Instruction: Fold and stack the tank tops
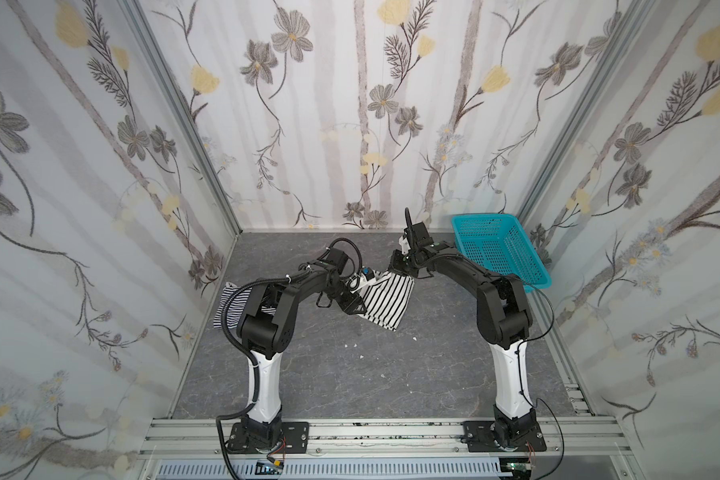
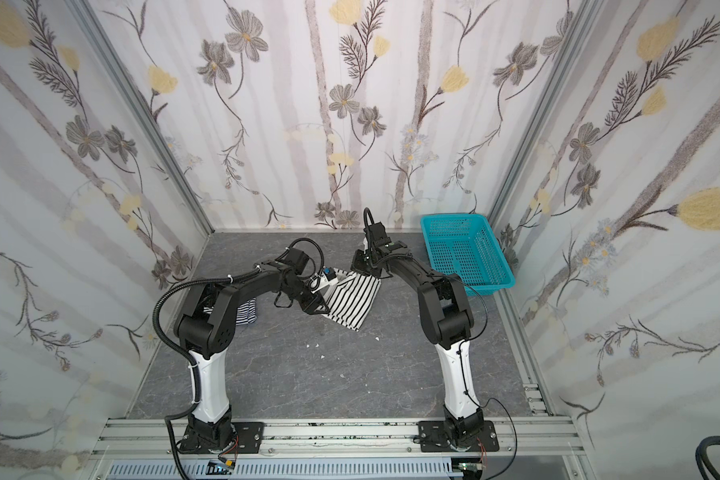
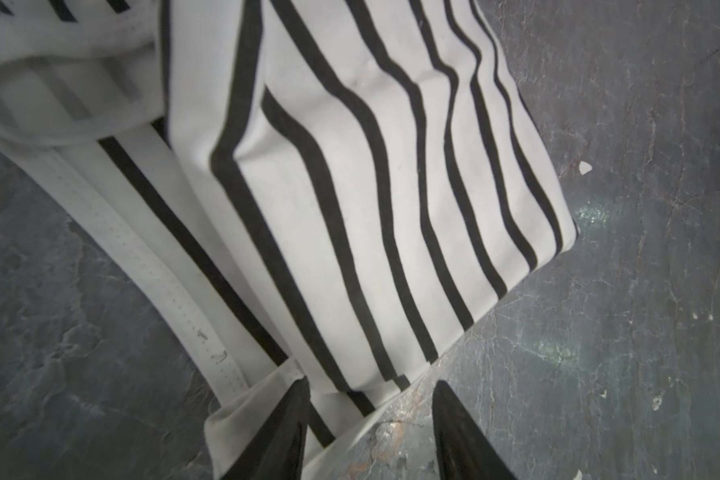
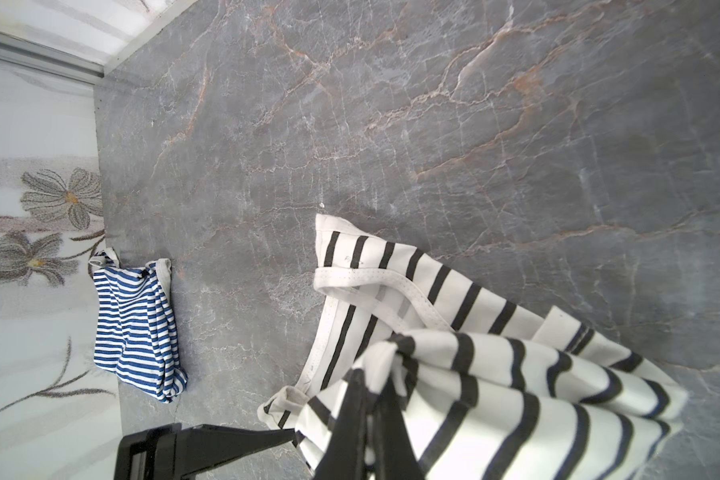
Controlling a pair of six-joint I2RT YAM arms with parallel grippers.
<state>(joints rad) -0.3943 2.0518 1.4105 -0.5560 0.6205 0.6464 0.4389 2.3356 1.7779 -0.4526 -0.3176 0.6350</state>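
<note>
- Black-and-white tank top (image 1: 385, 301): the wide-striped one, doubled over on itself. In both top views it stretches between the two claws, with its upper edge lifted and the rest sloping down onto the gray marbled table (image 1: 350, 374).
- Right claw (image 1: 400, 271): the jaws are closed tight on a bunched fold at the raised edge of this top. In the right wrist view the right claw (image 4: 371, 415) has the cloth pinched between its two black fingers (image 4: 352, 399). The black-and-white tank top (image 4: 516, 399) drapes away from it onto the table.
- Left claw (image 1: 358, 311): the jaws stand partly apart and grip nothing. In the left wrist view the left claw (image 3: 371, 436) sits at a lower corner of the black-and-white tank top (image 3: 350, 187). One finger lies over the white hem, the other over bare table, and the table surface shows in the gap between them.
- A white-trimmed strap and the neckline of the same top lie flat on the table just past the right claw, on the side facing the left claw.
- Navy-and-white tank top (image 4: 134, 324): the thin-striped one is folded flat on the table. It lies well apart from the right claw, beyond the left claw and close to the side wall. In both top views the left arm (image 1: 275, 307) covers part of the navy-and-white tank top (image 1: 228, 309).
- Basket (image 1: 499, 249): teal and perforated, it stands on the table behind the right claw, near the back corner.
</note>
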